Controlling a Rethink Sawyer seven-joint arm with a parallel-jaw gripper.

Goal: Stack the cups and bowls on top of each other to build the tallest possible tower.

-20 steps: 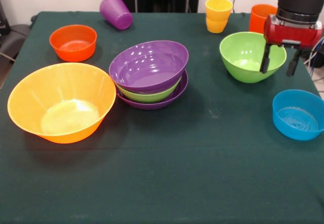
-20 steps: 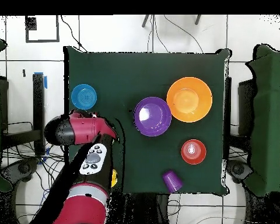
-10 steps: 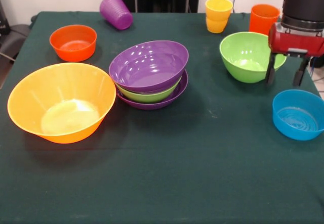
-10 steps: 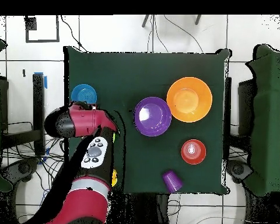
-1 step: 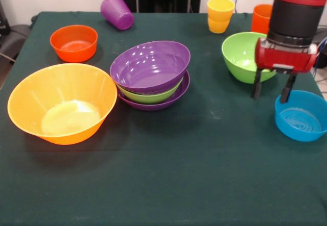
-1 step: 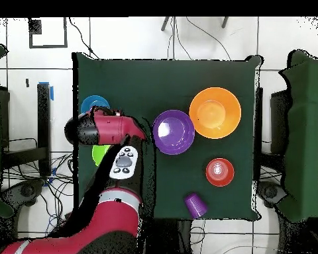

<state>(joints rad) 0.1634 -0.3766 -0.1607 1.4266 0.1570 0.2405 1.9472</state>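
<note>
My gripper (image 5: pixel 271 90) hangs open with nothing between its fingers, just in front of the single green bowl (image 5: pixel 244 56) and at the left rim of the small blue bowl (image 5: pixel 301 117). The tower (image 5: pixel 150 73) at mid-table is a tilted purple bowl on a green one on a second purple one. At the left stand the very large yellow-orange bowl (image 5: pixel 61 103) and the small red-orange bowl (image 5: pixel 74 42). A purple cup (image 5: pixel 116 11) lies on its side at the back. Yellow cups (image 5: pixel 220 15) stand nested, with an orange-red cup (image 5: pixel 260 17) partly behind my arm.
From above, my arm (image 6: pixel 105 129) covers most of the green bowl (image 6: pixel 99 154) and part of the blue bowl (image 6: pixel 92 103). The purple stack (image 6: pixel 173 131) touches the yellow-orange bowl (image 6: pixel 214 112). The green tablecloth (image 5: pixel 168 175) is bare towards the front edge.
In the front view my gripper has come down and forward from over the green bowl's right side, then shifted left beside the blue bowl. It stays open. No bowl or cup moved.
</note>
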